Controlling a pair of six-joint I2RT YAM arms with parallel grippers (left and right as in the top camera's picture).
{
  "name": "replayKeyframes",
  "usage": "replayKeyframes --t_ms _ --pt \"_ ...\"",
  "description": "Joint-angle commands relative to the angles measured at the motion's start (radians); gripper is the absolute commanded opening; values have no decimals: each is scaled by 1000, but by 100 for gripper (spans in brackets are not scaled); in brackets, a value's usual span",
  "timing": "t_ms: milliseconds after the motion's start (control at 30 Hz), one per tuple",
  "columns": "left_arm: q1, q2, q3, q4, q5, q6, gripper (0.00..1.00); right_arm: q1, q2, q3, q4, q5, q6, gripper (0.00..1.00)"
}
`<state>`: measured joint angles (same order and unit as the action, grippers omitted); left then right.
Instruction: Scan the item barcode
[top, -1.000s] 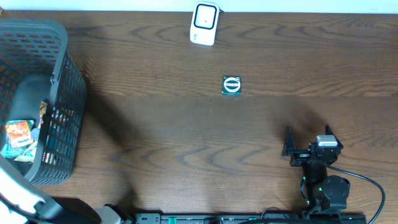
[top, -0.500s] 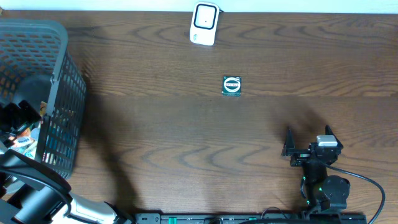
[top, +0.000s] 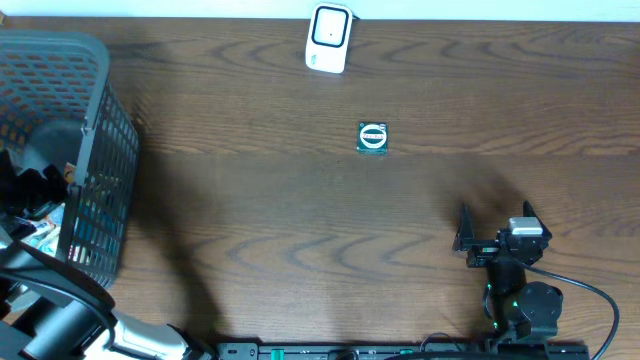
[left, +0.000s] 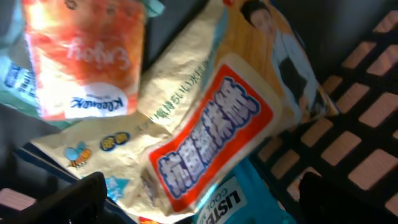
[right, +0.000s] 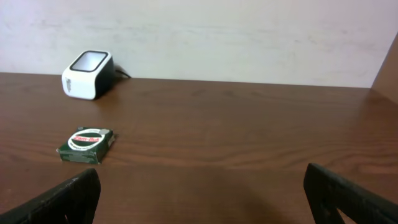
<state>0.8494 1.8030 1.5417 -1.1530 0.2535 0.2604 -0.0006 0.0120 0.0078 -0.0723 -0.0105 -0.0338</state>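
The white barcode scanner (top: 328, 38) stands at the table's far edge, also in the right wrist view (right: 88, 65). My left gripper (top: 32, 190) is down inside the dark mesh basket (top: 105, 130), open. In its wrist view its fingers (left: 68, 199) straddle a cream packet with a red-bordered label (left: 205, 130). A blue packet (left: 239, 202) lies under that one and an orange tissue packet (left: 81, 56) lies beyond it; nothing is gripped. My right gripper (top: 495, 228) rests open near the front right, holding nothing (right: 202, 199).
A small green box (top: 373, 137) lies flat mid-table, between the scanner and my right gripper, seen too in the right wrist view (right: 86, 144). The basket's mesh wall (left: 367, 112) stands close on the right of my left fingers. A packet showing a person (left: 280, 56) lies against it.
My left arm has swung from the front-left corner into the basket and now covers the packets from above; its jaws have opened wider. The right arm has not moved.
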Motion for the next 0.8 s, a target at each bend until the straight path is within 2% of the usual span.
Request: replayKeyframes --t_ms 0,133,233,300,533,600,700,767 --pt "2 -2 -62 -5 -4 20 98 10 -5 -2 -3 0 -5 99" --pt "2 -2 -101 24 -49 17 100 10 -5 -2 -3 0 -5 99" --pt "2 -2 -136 70 -119 -16 93 10 -5 -2 -3 0 -5 99" --pt "2 -2 -163 95 -151 -39 92 10 -5 -2 -3 0 -5 99" --pt "2 -2 -256 215 -166 -37 91 10 -5 -2 -3 0 -5 99" --pt "2 -2 -260 242 -179 -37 85 10 -5 -2 -3 0 -5 99" --pt "2 -2 -260 274 -187 -37 70 10 -5 -2 -3 0 -5 99" --pt "2 -2 -260 285 -187 -37 56 10 -5 -2 -3 0 -5 99"
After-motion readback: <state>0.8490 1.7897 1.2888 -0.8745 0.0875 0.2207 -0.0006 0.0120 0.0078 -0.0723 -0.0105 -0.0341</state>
